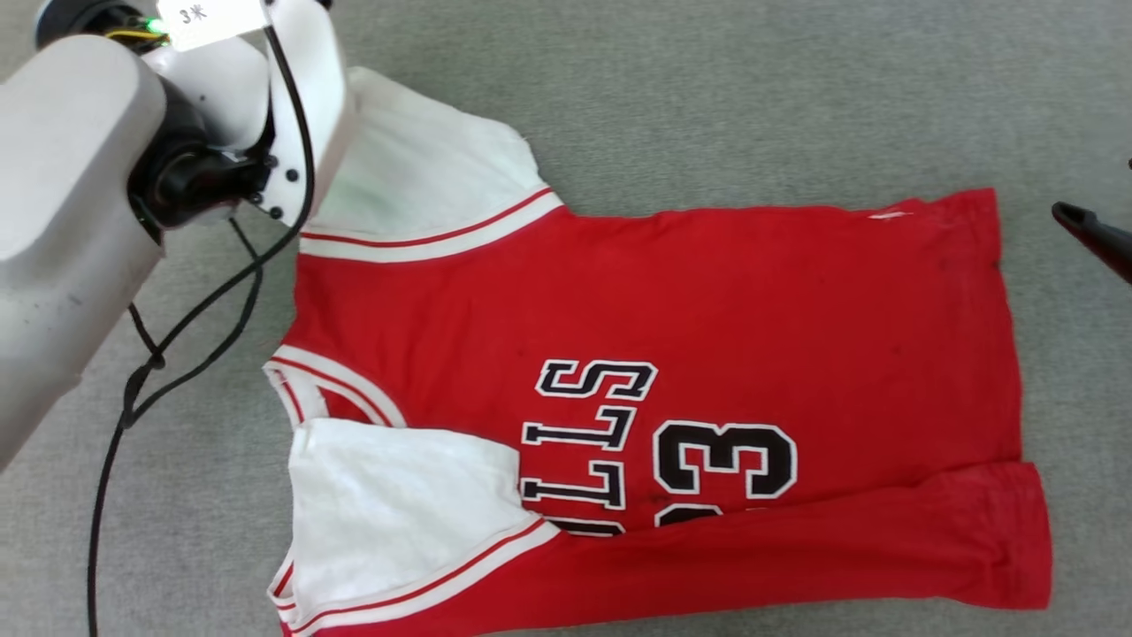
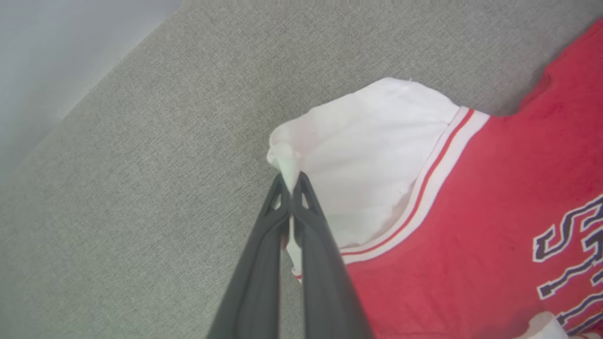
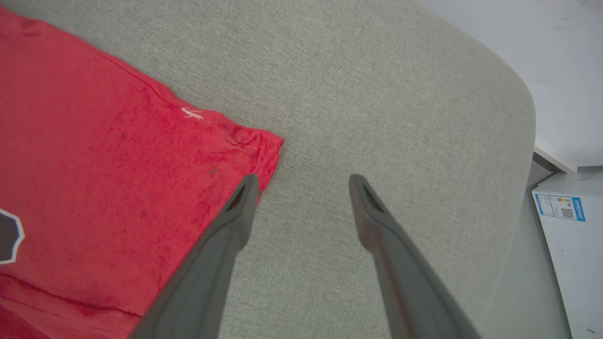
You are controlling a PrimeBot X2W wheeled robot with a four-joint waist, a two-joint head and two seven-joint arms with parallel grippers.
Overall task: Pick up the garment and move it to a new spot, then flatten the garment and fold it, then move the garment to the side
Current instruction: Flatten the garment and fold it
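Garment (image 1: 672, 336) on grey pad (image 1: 707, 106); left forearm (image 1: 71, 203) overlaps sleeve (image 1: 424, 168).

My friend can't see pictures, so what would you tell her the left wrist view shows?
The left gripper is shut on the edge of the white sleeve of a red jersey lying on a grey cloth surface. Red-and-white striped trim joins the sleeve to the red body, and some black lettering with white outlines shows at the right.
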